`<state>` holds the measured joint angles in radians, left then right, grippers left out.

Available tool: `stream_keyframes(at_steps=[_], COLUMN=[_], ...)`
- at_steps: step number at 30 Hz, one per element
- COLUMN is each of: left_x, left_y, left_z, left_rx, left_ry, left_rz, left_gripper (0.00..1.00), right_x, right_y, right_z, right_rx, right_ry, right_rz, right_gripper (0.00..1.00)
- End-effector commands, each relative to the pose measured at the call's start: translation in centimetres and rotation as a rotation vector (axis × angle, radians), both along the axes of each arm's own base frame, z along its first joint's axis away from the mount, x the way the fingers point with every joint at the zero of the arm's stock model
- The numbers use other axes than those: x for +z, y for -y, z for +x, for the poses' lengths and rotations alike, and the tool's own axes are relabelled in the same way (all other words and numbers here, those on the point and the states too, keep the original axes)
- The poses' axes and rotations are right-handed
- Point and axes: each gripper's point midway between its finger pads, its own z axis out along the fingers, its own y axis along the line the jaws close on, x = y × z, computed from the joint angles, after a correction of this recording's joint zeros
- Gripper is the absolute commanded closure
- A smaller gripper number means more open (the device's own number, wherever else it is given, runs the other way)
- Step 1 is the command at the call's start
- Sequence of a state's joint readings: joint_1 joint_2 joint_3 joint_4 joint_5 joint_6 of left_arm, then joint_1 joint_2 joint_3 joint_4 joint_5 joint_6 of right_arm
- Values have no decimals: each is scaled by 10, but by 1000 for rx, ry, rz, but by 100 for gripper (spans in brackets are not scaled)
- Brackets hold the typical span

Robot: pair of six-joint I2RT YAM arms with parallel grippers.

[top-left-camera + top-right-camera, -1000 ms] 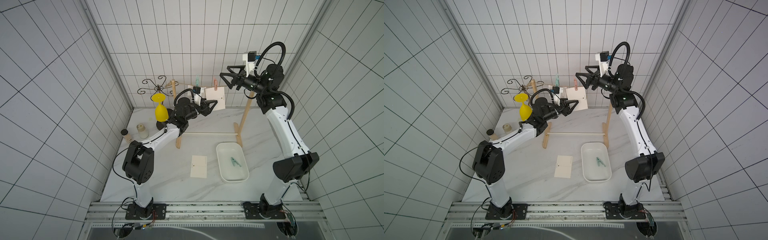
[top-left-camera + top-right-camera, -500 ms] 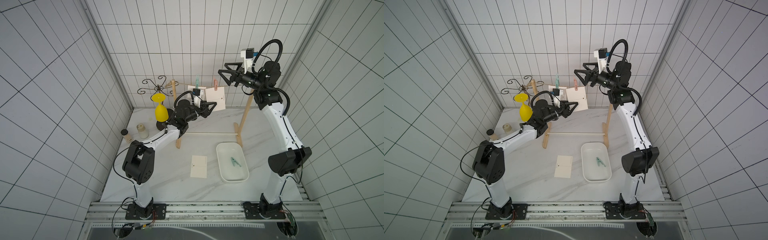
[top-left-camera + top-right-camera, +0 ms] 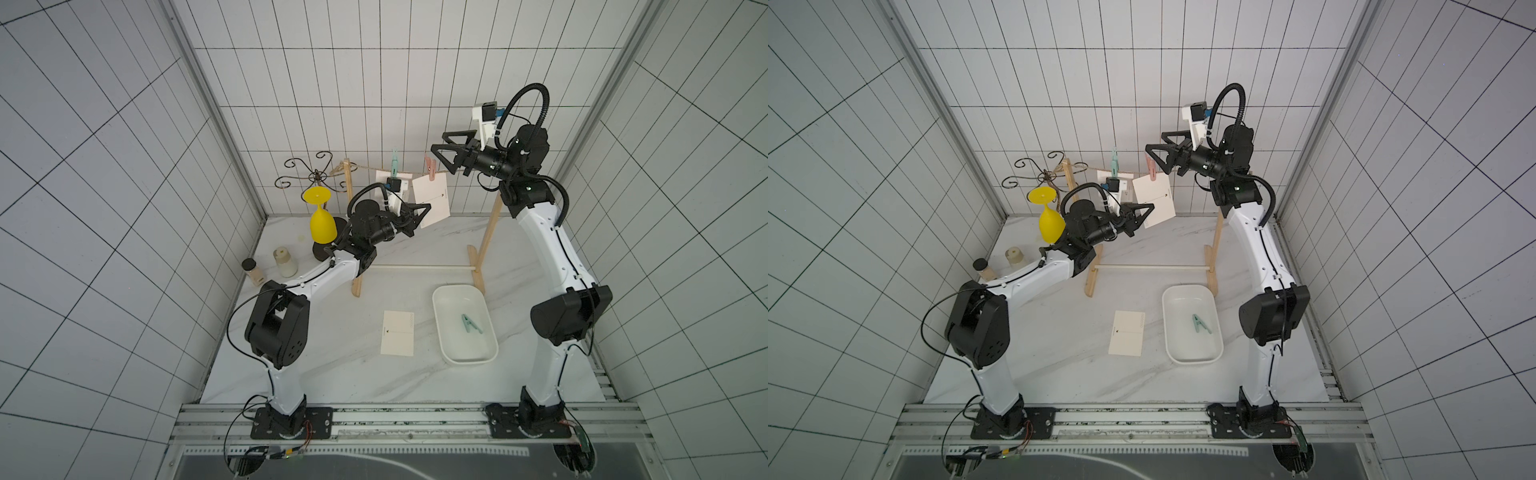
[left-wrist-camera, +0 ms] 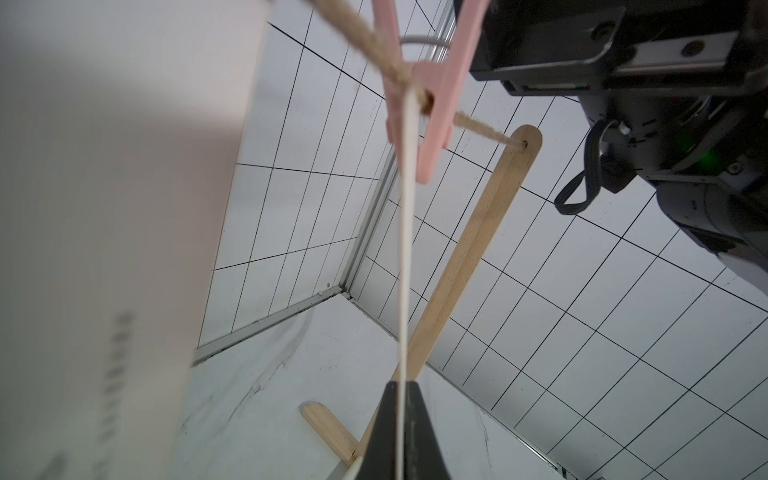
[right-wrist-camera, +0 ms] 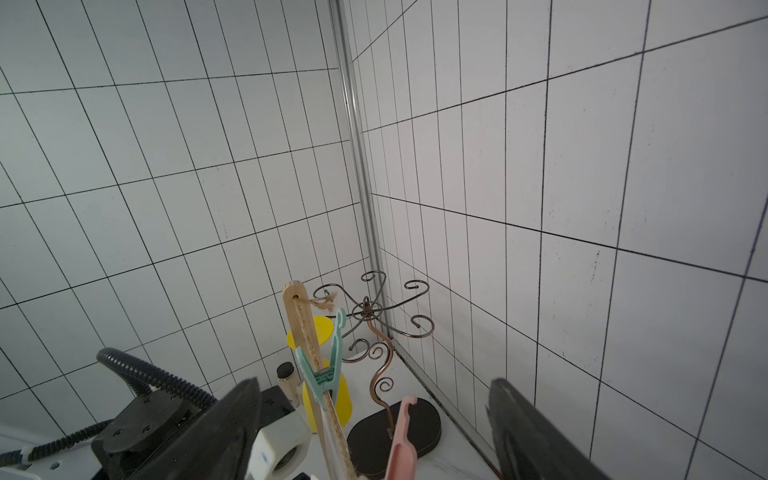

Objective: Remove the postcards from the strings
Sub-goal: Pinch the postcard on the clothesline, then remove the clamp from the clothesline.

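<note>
Left tool (image 3: pixel 426 209) pinching bottom corner of hanging card (image 3: pixel 436 191), closed on it. Right tool (image 3: pixel 438 141) hovering wide open beside pink peg (image 3: pixel 430 169). Best squeezing peg first, then pulling card gently.

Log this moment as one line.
left gripper: shut on pink-pegged postcard | right gripper: open, near pink peg | green-pegged postcard: hanging on string | third postcard: flat on table

Left end effector (image 3: pixel 424 210) apparently pinches the postcard (image 3: pixel 436 193) (lower corner) under the pink peg (image 3: pixel 430 169).
</note>
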<state>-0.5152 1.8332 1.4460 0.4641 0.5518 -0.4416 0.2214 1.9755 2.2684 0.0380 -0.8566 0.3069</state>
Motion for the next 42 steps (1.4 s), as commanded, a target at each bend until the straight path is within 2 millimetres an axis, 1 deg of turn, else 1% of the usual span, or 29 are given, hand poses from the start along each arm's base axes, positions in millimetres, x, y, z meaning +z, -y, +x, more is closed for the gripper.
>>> stream_keyframes(at_steps=[1,7,12,17,20,25,34,42], left_x=[6,9,8,6,5,4,0,-2], left_y=[-3,-7,-7,-5,-3,-3,-3,-5], left_z=[-4,-3,-3,-3,-4,-4,-4,-4], left_rx=[-33,-69,-85,-106,-121,-132,-153,-169], left_ry=[21,27,26,26,22,22,15,7], left_rz=[-17,-20,-7,10,15,28,48,58], left_gripper=[100,100,100,100,100,100,100,100], right_x=[18,10,-5,-19,-24,-34,-42,-50], right_y=[-5,-12,-18,-22,-24,-25,-32,-37], right_z=[-10,-6,-1,-2,-5,-4,-13,-17], right_rx=[43,73,64,89,110,118,174,195], right_ry=[73,70,55,44,40,27,25,21], right_rz=[3,-18,-58,-104,-117,-144,-166,-189], right_gripper=[14,14,14,14,14,14,15,16])
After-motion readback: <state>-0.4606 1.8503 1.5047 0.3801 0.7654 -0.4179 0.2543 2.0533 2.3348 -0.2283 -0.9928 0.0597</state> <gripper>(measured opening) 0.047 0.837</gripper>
